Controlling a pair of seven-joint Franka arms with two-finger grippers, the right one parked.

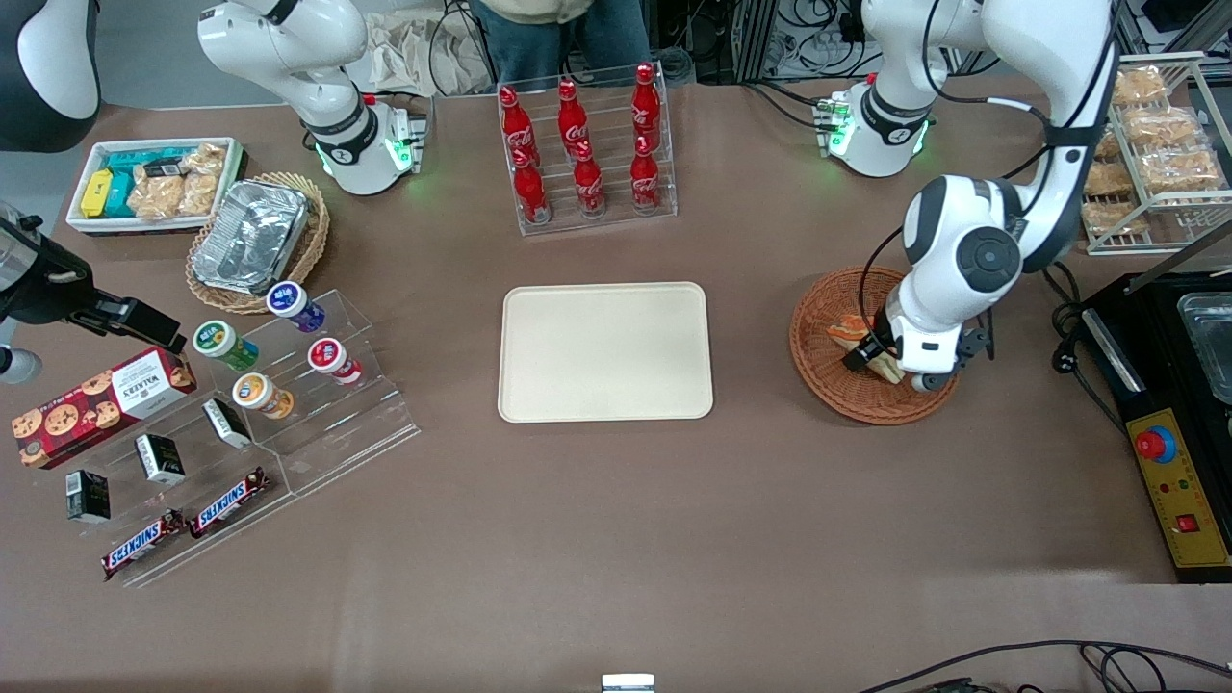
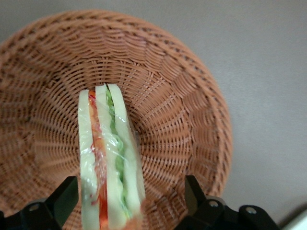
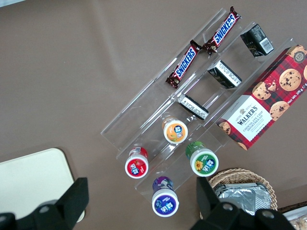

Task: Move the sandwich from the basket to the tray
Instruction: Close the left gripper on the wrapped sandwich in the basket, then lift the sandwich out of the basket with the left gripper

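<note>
The wedge-shaped sandwich (image 2: 108, 158), white bread with green and red filling in clear wrap, stands on edge in the reddish-brown wicker basket (image 2: 182, 96). My left gripper (image 2: 129, 196) is open and hangs over it. One black finger (image 2: 64, 194) looks close beside the bread, while the other finger (image 2: 194, 191) stands well apart from it. In the front view the gripper (image 1: 871, 358) is above the basket (image 1: 837, 390), with the sandwich (image 1: 847, 332) partly hidden under the wrist. The cream tray (image 1: 606, 351) lies bare at the table's middle, beside the basket.
A clear rack of red cola bottles (image 1: 587, 144) stands farther from the camera than the tray. A black control box (image 1: 1169, 462) and a wire rack of bagged pastries (image 1: 1155, 144) are at the working arm's end. A clear snack display (image 1: 260, 414) sits toward the parked arm's end.
</note>
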